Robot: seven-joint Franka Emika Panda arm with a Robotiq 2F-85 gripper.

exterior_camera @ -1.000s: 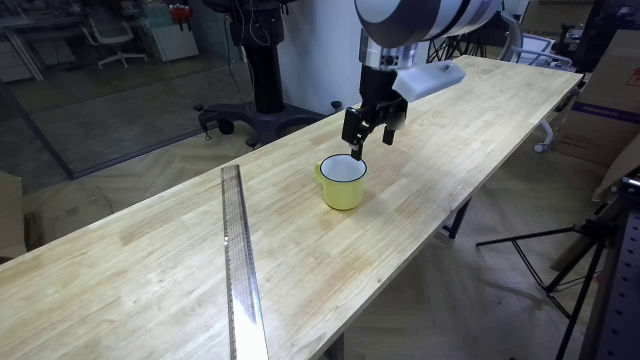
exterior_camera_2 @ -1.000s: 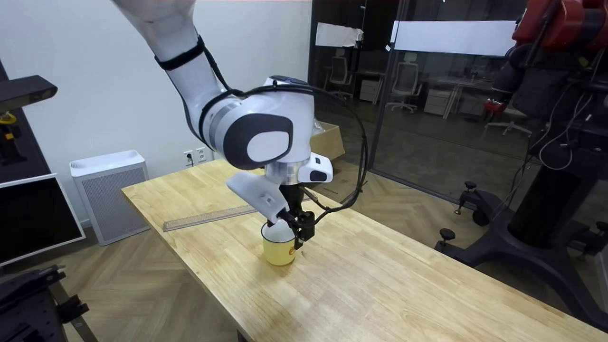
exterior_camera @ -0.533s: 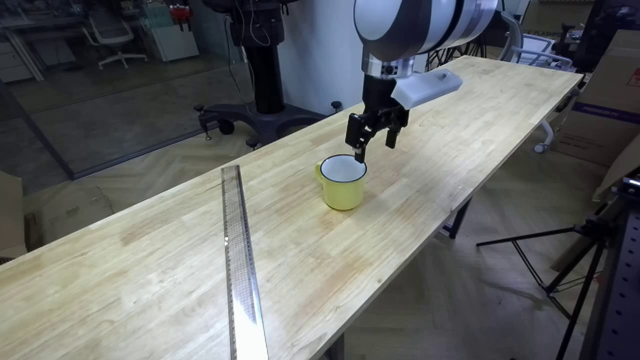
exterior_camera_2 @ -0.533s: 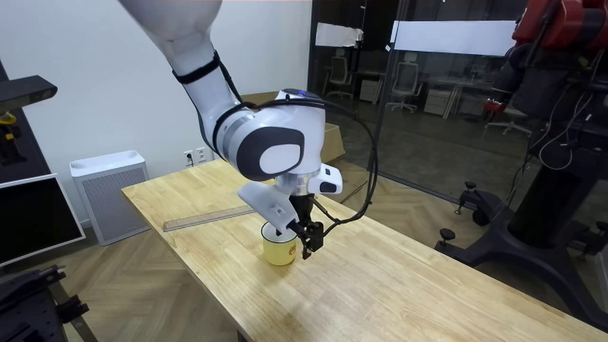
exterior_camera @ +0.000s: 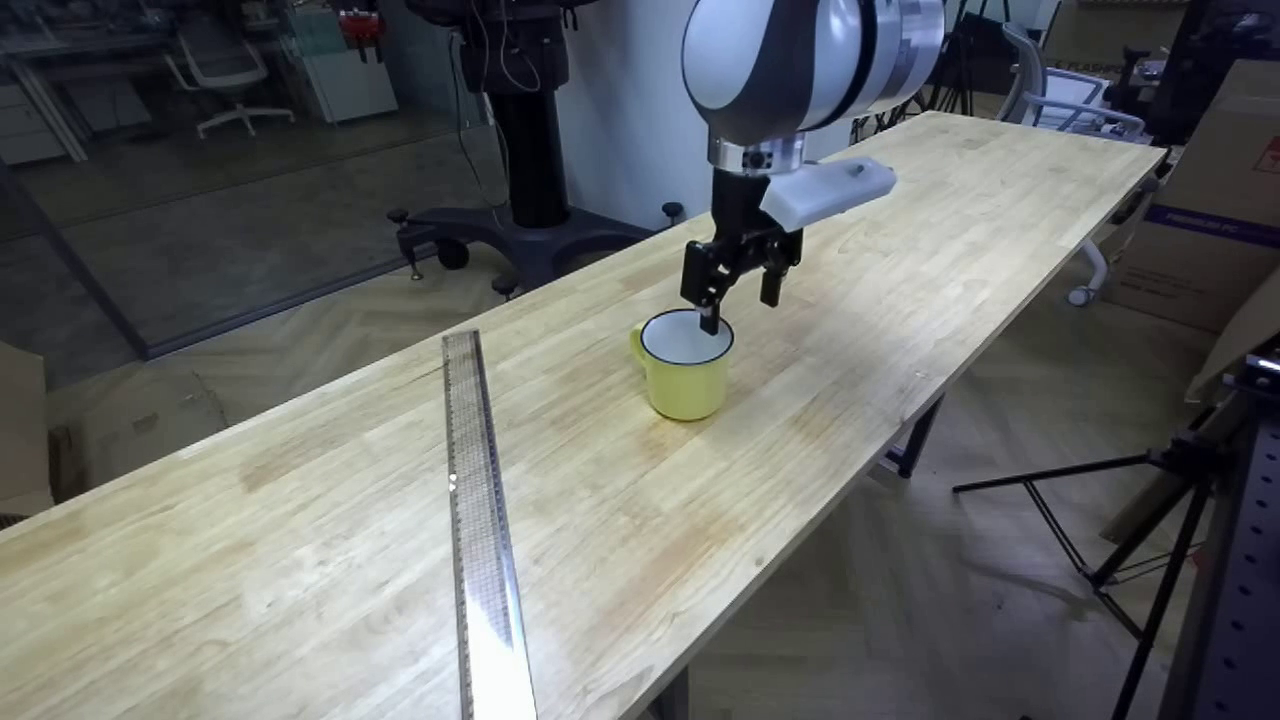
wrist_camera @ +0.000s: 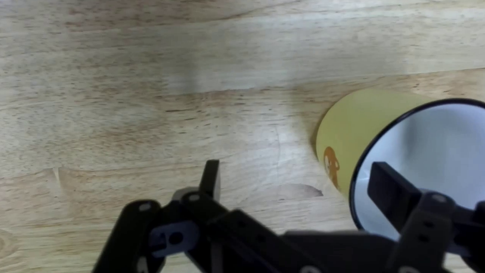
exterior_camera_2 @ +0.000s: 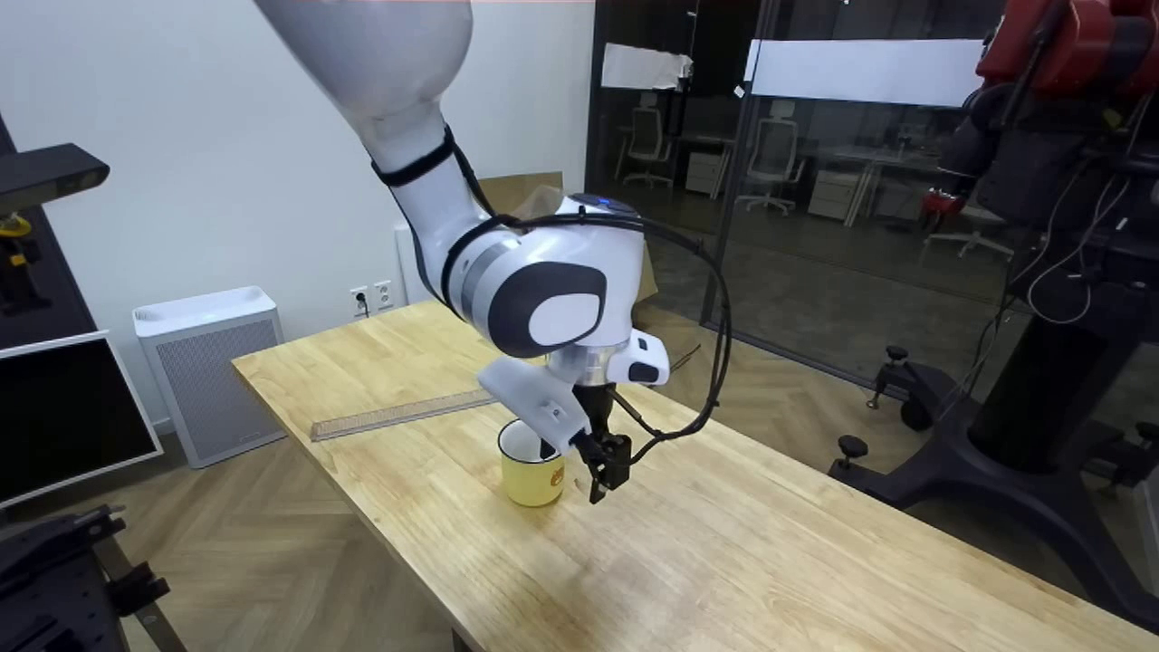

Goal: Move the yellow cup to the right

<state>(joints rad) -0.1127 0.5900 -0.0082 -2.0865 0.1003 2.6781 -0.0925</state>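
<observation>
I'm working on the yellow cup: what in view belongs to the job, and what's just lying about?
Part of the job:
yellow cup, upright on the wooden table
gripper, open, one side over or inside the cup's mouth

Just lying about:
clear ruler, flat on the table
cardboard box with the purple band, off the table

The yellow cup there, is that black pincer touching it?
Cannot tell. In the wrist view, one finger of the open pincer overlaps the yellow cup; the other stands clear. No view plainly shows whether the overlapping finger touches.
</observation>
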